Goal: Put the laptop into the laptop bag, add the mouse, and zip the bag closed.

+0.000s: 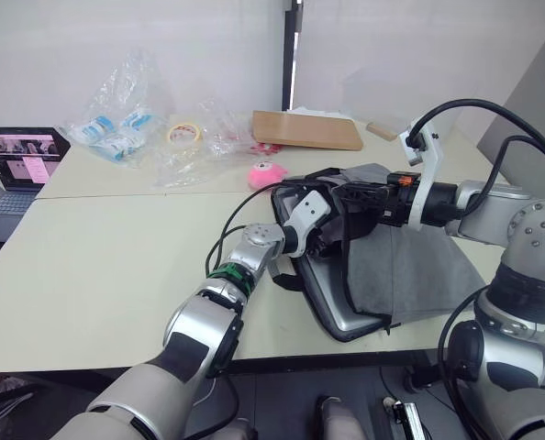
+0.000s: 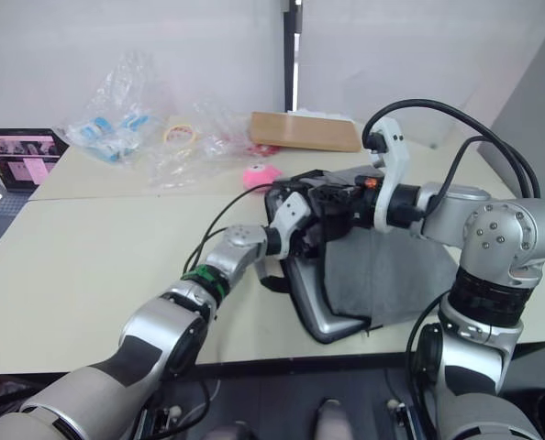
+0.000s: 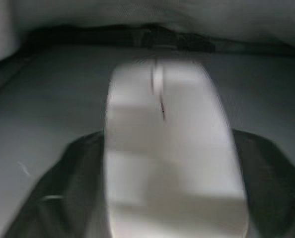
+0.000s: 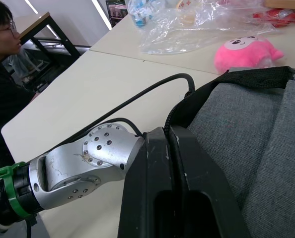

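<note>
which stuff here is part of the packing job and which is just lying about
Job things:
laptop bag
laptop, inside the bag
mouse, between the left gripper's fingers

Lying about:
pink plush toy
cardboard slab
tape roll
plastic bags
small dark laptop

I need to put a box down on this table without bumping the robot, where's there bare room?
The near-left tabletop is bare, bordered by the small dark laptop, the plastic bags behind and the left arm. It is crowded on the right: laptop bag, pink plush toy, both arms. The far edge holds tape roll and cardboard slab.
</note>
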Motion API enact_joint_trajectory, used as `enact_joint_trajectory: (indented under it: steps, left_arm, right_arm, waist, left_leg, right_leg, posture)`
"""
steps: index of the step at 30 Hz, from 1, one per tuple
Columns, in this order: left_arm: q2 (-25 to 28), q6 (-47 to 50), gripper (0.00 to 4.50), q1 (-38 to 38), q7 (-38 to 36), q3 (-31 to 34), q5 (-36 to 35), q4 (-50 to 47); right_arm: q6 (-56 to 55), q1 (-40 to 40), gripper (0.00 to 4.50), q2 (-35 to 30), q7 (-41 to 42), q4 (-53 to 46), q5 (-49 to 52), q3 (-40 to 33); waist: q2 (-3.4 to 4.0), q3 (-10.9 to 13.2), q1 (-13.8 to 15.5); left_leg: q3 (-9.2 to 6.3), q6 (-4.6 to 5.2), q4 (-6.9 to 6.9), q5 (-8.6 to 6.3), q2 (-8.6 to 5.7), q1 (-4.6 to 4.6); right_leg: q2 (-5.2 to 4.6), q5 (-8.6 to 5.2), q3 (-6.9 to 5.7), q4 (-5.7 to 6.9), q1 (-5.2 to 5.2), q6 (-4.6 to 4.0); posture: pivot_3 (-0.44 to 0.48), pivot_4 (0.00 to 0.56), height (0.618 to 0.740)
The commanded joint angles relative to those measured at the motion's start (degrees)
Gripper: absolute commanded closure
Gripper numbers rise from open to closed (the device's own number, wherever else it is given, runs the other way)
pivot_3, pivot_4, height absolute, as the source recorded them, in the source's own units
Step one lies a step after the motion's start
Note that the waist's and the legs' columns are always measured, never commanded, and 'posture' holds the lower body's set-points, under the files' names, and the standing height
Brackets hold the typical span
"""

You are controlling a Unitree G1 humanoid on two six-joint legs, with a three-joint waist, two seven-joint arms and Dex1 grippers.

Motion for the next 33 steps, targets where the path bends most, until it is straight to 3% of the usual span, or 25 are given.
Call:
enact_joint_trajectory:
  steps: [1, 8, 14, 20, 26, 33]
  left_arm:
    - [1.03, -1.57, 0.06, 0.25, -3.13, 1.97, -1.40, -2.42]
    - [5.61, 0.86, 0.06, 5.33, -9.83, 3.98, -4.32, -13.12]
    - [17.37, 17.52, 0.06, 18.36, -13.70, 5.86, -9.99, -41.01]
    - [29.69, 33.51, 0.06, 28.82, -13.12, 9.96, -15.23, -58.76]
    - [37.93, 43.36, 0.06, 35.78, -10.12, 15.93, -19.76, -66.63]
    - [41.82, 48.84, 0.06, 38.96, -8.21, 17.76, -22.70, -70.86]
  right_arm:
    - [-2.52, -1.42, 4.50, -0.47, 1.17, -1.40, 2.50, -0.44]
    - [-4.18, -0.21, 4.50, -0.24, 1.14, -1.17, 2.69, 1.01]
    - [-7.39, 3.48, 4.50, 1.22, 2.51, -3.71, 3.46, 7.06]
    - [-9.76, 5.29, 4.50, 3.75, 5.72, -5.39, 5.64, 13.63]
    - [-10.11, 5.48, 4.50, 2.29, 13.31, -5.24, 9.71, 17.47]
    - [-11.95, 7.85, 4.50, -2.97, 20.78, -8.12, 11.70, 22.04]
  waist:
    - [0.00, 0.00, -0.01]
    - [0.00, 0.00, -0.14]
    - [0.02, -0.01, -0.83]
    - [0.03, -0.01, -1.78]
    - [0.06, 0.01, -2.83]
    - [0.06, 0.01, -2.80]
  left_leg:
    - [0.00, 0.00, 0.00, 0.00, 0.00, 0.00]
    - [0.00, 0.00, -0.01, 0.00, 0.01, 0.00]
    - [-0.04, 0.00, -0.03, 0.00, 0.08, 0.01]
    - [-0.17, -0.01, -0.06, 0.00, -0.03, 0.04]
    - [-0.18, -0.02, -0.12, 0.00, -0.01, 0.15]
    - [-0.16, -0.03, -0.14, -0.01, -0.09, 0.18]
  right_leg:
    - [0.00, 0.00, 0.00, 0.00, 0.00, 0.00]
    - [0.00, 0.00, 0.00, 0.00, -0.04, 0.00]
    - [0.04, 0.00, 0.01, 0.02, -0.11, 0.00]
    - [0.07, 0.00, -0.09, -0.01, -0.16, 0.00]
    - [0.24, -0.01, -0.14, 0.00, -0.17, -0.01]
    - [0.22, -0.01, -0.24, -0.03, -0.16, -0.01]
  posture:
    - [0.000, 0.150, 0.740]
    - [0.000, 0.150, 0.740]
    - [0.000, 0.150, 0.740]
    - [0.000, 0.150, 0.740]
    - [0.000, 0.150, 0.740]
    - [0.000, 0.150, 0.740]
